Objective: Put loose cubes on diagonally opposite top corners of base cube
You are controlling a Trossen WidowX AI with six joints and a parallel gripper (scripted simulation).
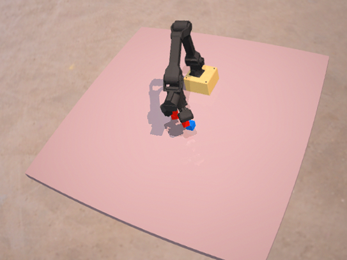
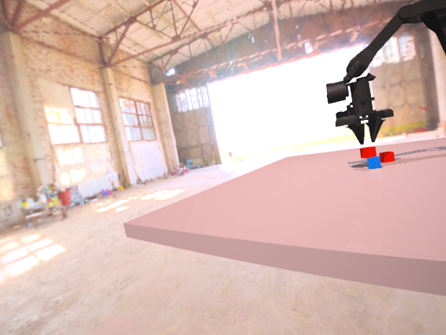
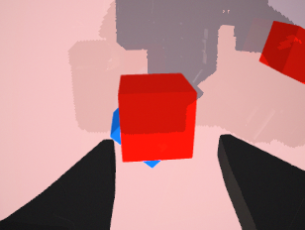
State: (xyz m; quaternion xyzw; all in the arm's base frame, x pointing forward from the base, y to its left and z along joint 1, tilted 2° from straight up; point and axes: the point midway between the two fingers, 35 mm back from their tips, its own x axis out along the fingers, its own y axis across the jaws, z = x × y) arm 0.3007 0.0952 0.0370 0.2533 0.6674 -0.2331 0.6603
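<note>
A small blue base cube [image 1: 192, 125] [image 2: 374, 163] [image 3: 116, 128] stands on the pink table [image 1: 109, 180] [image 2: 289, 202]. One red cube [image 1: 185, 124] [image 2: 368, 152] [image 3: 156, 116] rests on top of it, offset toward one corner, so most of the blue cube is hidden in the wrist view. The second red cube [image 1: 174, 115] [image 2: 387, 157] [image 3: 284, 51] lies on the table close beside them. My gripper [image 2: 366, 141] [image 3: 167, 147] is open and points straight down. Its fingertips hang just above the stacked red cube, one on each side, without touching it.
The arm's yellow mounting block [image 1: 202, 82] stands on the table behind the cubes. The arm's shadow falls on the table to the left of the cubes.
</note>
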